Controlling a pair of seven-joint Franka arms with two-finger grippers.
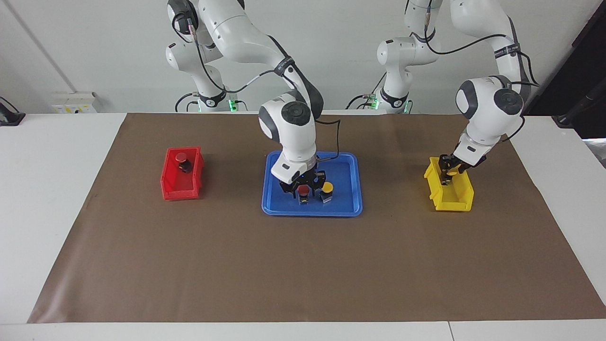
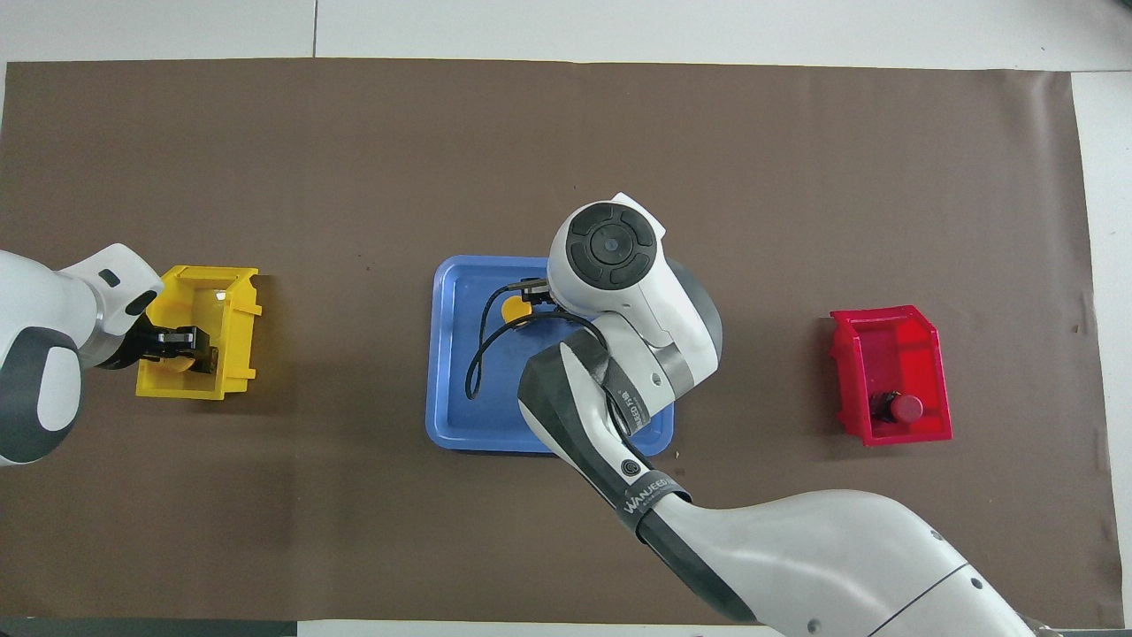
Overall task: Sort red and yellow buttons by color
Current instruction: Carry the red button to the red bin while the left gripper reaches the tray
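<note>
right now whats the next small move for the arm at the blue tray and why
Probably close the right gripper on the red button and lift it: its fingers flank that red cap in the blue tray, and the red bin holds only one red button.
</note>
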